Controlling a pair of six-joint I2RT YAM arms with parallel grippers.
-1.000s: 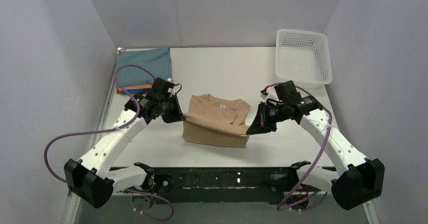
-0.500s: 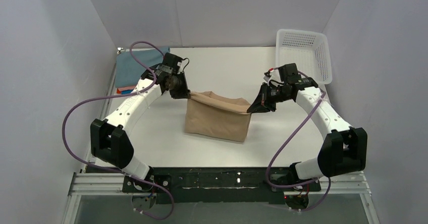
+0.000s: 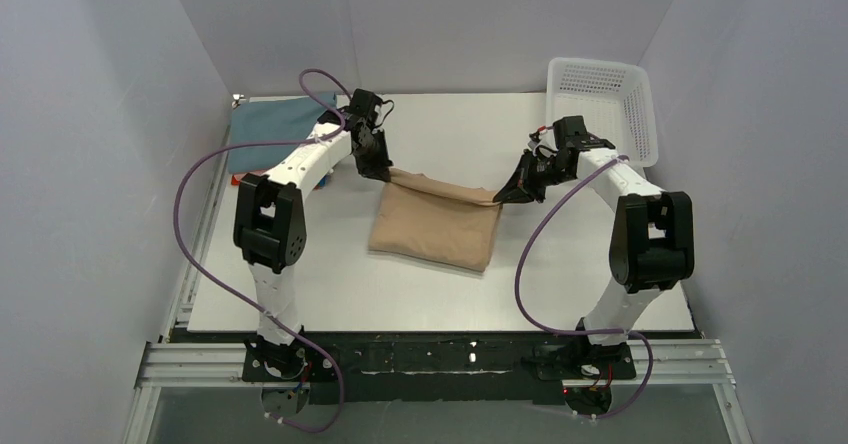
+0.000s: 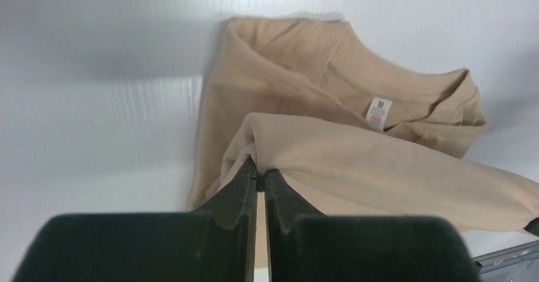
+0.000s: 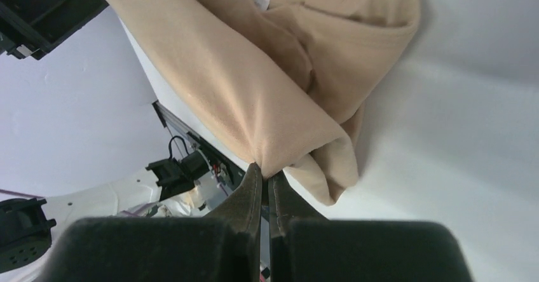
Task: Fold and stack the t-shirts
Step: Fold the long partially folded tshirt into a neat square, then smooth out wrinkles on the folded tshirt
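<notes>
The tan-beige t-shirt (image 3: pixel 437 226) lies mid-table, its bottom edge lifted and carried over toward the collar end. My left gripper (image 3: pixel 385 172) is shut on the left corner of that edge. My right gripper (image 3: pixel 505 196) is shut on the right corner. The held edge hangs stretched between them above the collar. In the left wrist view the tan shirt (image 4: pixel 356 161) shows its white neck label (image 4: pixel 378 113) under the fold. The right wrist view shows the folded cloth (image 5: pixel 254 85) pinched at my gripper (image 5: pixel 266 173). A stack of folded shirts (image 3: pixel 275 124) with a grey-blue one on top sits at the far left.
The white lattice basket (image 3: pixel 603 112) stands at the far right corner, just beyond my right arm. Grey walls close in the table on three sides. The black base rail (image 3: pixel 440 356) runs along the near edge.
Both grippers have carried the shirt's near edge up and away from the bases, over the shirt toward the collar. The arms have stretched out far across the table.
</notes>
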